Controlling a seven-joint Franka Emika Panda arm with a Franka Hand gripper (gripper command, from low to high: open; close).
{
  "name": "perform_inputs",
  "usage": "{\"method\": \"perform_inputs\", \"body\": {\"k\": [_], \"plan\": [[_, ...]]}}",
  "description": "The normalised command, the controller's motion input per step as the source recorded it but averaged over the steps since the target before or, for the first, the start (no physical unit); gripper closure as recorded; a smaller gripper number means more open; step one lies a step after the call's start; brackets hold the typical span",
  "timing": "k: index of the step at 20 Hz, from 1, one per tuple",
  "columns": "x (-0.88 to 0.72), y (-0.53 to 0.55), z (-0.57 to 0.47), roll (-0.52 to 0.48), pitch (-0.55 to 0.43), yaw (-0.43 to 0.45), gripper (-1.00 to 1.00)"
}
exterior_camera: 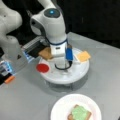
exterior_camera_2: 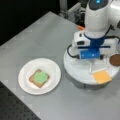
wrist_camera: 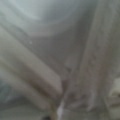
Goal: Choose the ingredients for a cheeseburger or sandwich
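Grey metal tabletop point(exterior_camera: 105, 65), black backdrop. White gripper point(exterior_camera: 65, 70), grip state unclear, down in white round segmented tray point(exterior_camera: 80, 72); green-topped bread square point(exterior_camera_2: 39, 78) on white paper plate point(exterior_camera_2: 25, 72) at tray's 6 o'clock.

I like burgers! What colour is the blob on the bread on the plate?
Green. The blob lies on the bread; it shows best in a front view.
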Motion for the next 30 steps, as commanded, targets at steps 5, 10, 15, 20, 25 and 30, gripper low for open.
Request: {"method": "perform_inputs", "body": {"k": [5, 10, 15, 20, 25, 30], "plan": [[-0.15, -0.06, -0.22, -0.004, 0.089, 0.336, -1.0], [-0.1, -0.07, -0.21, -0.017, 0.088, 0.361, -1.0], [-0.08, -0.06, -0.16, -0.018, 0.097, 0.319, -1.0], [-0.05, -0.04, -0.14, -0.004, 0.108, 0.302, -1.0], [0.0, -0.03, -0.12, 0.006, 0.1, 0.302, -1.0], [0.02, -0.02, -0.1, 0.0, 0.064, 0.286, -1.0]]}}
